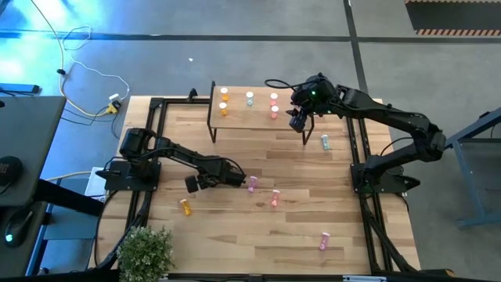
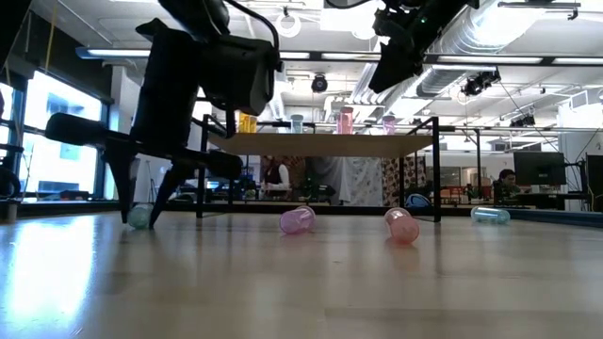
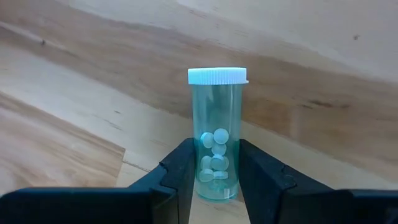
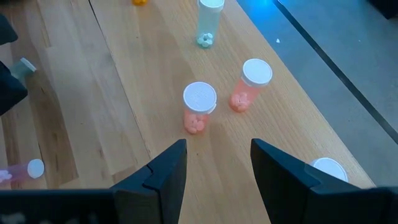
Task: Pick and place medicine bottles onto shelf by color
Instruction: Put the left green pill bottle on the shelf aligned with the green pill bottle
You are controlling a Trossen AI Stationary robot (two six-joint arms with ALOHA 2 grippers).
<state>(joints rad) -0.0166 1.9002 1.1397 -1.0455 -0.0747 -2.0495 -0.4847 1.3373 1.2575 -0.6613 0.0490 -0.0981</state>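
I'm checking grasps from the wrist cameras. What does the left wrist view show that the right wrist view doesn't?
Only the left wrist view shows close up a pale green bottle with white pills inside, held between the left end effector's fingers over the wooden tabletop.

Only the right wrist view shows the right end effector open and empty above the shelf, where two salmon-red bottles and another pale green bottle stand upright.

Both look past dark fingers at light wood and white-capped bottles.

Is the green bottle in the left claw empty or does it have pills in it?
It has pills. Through the clear side of the green bottle, held between the left gripper fingers, round white pills sit piled in its lower half.
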